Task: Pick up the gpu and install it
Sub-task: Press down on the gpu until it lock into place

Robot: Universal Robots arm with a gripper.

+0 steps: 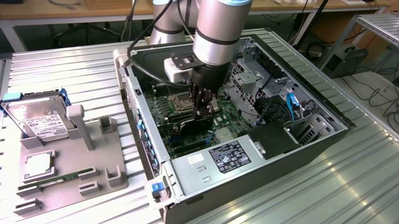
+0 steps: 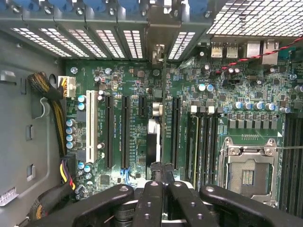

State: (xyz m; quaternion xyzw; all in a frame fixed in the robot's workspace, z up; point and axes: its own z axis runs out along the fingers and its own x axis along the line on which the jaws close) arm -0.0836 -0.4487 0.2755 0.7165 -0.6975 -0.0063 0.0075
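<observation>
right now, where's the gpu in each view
exterior view: the gpu is inside the open case, on edge, gripped from above by the shut pincer.
wrist view: the gpu shows edge-on, a thin dark strip running from the pincer's tips toward the rear slot covers.
shared landmark: the cpu socket, beside the card.

Drive cage [image 1: 249, 79] and case wall [image 1: 134, 102] flank the hand [image 1: 204, 109]
</observation>
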